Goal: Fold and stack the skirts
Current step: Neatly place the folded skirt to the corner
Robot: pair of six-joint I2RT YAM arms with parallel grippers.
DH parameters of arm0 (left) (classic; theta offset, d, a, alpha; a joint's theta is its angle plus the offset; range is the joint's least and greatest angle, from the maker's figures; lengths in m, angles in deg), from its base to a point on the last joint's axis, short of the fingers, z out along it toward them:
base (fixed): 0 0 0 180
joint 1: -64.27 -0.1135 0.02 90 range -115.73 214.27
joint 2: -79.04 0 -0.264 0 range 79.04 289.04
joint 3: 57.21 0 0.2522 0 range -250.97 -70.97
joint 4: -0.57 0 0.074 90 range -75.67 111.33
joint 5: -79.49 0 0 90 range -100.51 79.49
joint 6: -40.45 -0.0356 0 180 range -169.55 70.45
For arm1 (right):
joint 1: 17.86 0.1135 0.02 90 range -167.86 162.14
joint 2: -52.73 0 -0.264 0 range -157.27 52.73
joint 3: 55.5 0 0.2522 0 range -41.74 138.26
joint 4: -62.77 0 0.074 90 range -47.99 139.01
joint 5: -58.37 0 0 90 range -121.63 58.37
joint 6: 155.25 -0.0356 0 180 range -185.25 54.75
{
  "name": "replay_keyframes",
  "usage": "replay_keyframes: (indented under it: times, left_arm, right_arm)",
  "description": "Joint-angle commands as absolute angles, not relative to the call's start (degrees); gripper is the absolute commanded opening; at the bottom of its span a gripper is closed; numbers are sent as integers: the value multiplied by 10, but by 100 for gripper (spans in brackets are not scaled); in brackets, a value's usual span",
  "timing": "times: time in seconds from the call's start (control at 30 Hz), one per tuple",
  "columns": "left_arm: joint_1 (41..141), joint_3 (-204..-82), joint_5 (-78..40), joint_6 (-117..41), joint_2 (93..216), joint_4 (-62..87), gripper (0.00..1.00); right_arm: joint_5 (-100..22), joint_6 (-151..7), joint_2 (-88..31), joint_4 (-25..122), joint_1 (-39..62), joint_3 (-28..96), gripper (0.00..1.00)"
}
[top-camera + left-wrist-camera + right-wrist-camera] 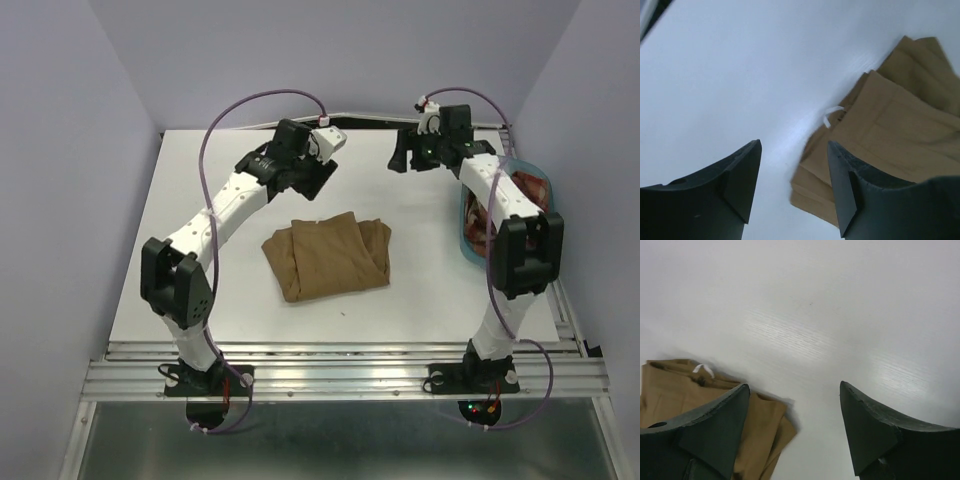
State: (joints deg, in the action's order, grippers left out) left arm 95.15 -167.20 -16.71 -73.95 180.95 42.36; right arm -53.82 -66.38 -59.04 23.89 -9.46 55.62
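Note:
The tan-brown skirt (328,255) lies folded in the middle of the white table; it also shows in the left wrist view (900,130) and the right wrist view (670,390). The red-and-cream plaid skirt (482,222) lies bunched in the blue tub (466,215) at the right, partly hidden by the right arm. My left gripper (312,180) hovers open and empty behind the tan skirt's far edge. My right gripper (410,158) hovers open and empty at the far right of the table, apart from both skirts.
The table's far edge meets the purple back wall. Metal rails (340,370) run along the near edge by the arm bases. The tub stands at the table's right edge.

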Motion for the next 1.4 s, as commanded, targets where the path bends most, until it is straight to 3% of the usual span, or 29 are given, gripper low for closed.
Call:
replay_keyframes:
  times: [0.0, 0.07, 0.13, 0.37, 0.6, 0.7, 1.0, 1.1, 1.2, 1.37]
  left_arm:
    - [1013, -1574, -111, -420, 1704, 432, 66]
    - [1035, -1520, -111, -362, 1687, 412, 68]
    - [1069, -1449, -53, -346, 1656, 365, 76]
    - [1096, -1432, -73, -268, 1710, 381, 76]
    - [1094, -1456, -137, -226, 1869, 396, 81]
    - [1089, -1482, -111, -227, 1934, 413, 81]
    - [897, -1631, 22, -362, 2051, 484, 80]
    - [843, -1709, 48, -443, 2088, 537, 87]
    - [797, -1750, 36, -531, 2102, 537, 98]
    - [719, -1808, -69, -667, 2097, 505, 99]
  right_arm:
    - [-579, -690, -492, 246, -74, 493, 78]
    - [-568, -695, -452, 244, -81, 468, 80]
    - [-552, -694, -430, 240, -88, 449, 82]
    - [-508, -709, -379, 223, -136, 393, 92]
    - [-494, -701, -379, 218, -147, 386, 97]
    - [-489, -694, -389, 215, -155, 391, 97]
    - [-517, -681, -441, 210, -167, 411, 100]
    - [-531, -683, -454, 211, -167, 412, 100]
    - [-533, -683, -461, 210, -167, 414, 100]
    - [-532, -671, -458, 211, -167, 400, 100]
